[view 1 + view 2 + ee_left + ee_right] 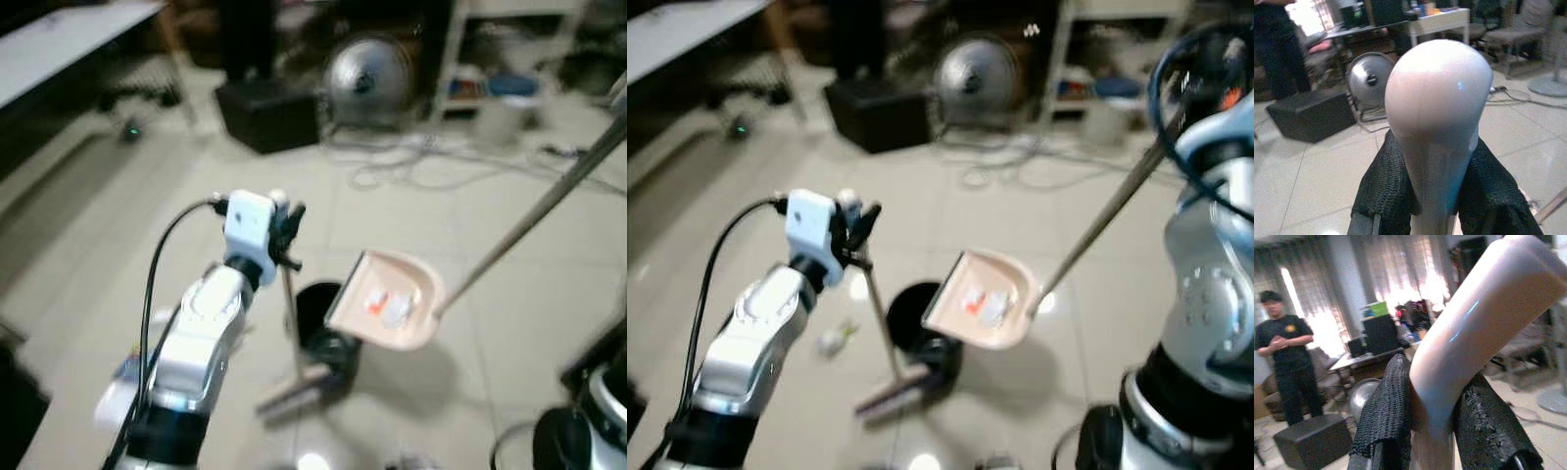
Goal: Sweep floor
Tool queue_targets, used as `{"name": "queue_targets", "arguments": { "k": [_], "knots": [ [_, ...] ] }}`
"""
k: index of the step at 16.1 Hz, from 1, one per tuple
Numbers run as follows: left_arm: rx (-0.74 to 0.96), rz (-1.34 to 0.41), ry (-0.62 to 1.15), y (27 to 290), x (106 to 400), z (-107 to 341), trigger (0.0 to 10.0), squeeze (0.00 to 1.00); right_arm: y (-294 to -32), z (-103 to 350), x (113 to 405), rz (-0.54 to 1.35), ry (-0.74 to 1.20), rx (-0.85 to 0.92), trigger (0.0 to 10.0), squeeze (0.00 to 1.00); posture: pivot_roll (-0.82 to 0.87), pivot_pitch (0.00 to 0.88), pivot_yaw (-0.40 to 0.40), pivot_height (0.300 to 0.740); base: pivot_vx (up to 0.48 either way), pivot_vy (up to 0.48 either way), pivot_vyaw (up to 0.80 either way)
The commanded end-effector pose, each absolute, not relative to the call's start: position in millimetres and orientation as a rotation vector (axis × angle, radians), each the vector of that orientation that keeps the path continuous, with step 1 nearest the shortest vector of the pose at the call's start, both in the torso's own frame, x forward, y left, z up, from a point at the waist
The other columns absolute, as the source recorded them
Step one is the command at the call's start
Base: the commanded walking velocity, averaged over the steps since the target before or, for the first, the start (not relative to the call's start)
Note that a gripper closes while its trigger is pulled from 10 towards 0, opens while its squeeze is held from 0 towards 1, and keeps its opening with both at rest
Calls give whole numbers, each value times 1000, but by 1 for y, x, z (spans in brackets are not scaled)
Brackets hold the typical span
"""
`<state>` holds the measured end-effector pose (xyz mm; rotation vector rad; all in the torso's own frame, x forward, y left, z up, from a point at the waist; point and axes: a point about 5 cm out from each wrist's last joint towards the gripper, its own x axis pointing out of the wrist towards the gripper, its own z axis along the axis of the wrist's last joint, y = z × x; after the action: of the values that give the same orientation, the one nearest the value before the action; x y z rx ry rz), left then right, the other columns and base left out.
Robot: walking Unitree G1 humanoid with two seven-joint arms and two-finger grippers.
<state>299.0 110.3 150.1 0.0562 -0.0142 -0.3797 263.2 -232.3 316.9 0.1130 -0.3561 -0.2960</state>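
My left gripper (285,231) is shut on the top of the broom handle (1437,98), its black fingers (1383,191) pressed to both sides. The broom stands nearly upright, with its head (294,390) on the tiles beside a black bin (315,318). My right gripper (1435,431) is shut on the dustpan's long handle (534,215). The beige dustpan (387,299) hangs tilted just above the bin, with orange and white scraps (385,305) lying in it. A small white scrap (835,338) lies on the floor left of the broom.
A silver fan (367,73), a black box (266,113) and loose cables (411,162) lie ahead on the tiles. White shelves (509,59) stand at the back right and a white table (59,44) at the far left. A person (1286,362) stands by the box.
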Motion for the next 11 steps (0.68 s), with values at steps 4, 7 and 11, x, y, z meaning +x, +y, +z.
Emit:
{"name": "queue_targets", "arguments": {
  "k": [4, 7, 11],
  "knots": [
    [108, -318, -36, 126, 302, 158, 10000, 0, -224, 320, 263, -260, -369, 120, 10000, 0, -122, 16, 95, 740, 0, 0, 0],
    [105, -317, -62, 128, 303, 161, 10000, 0, -222, 318, 263, -246, -359, 119, 10000, 0, -121, 20, 95, 740, 0, 0, 0],
    [104, -304, -61, 127, 302, 161, 10000, 0, -213, 321, 266, -149, -373, 120, 10000, 0, -121, 19, 78, 740, 212, 0, 0]
  ]
}}
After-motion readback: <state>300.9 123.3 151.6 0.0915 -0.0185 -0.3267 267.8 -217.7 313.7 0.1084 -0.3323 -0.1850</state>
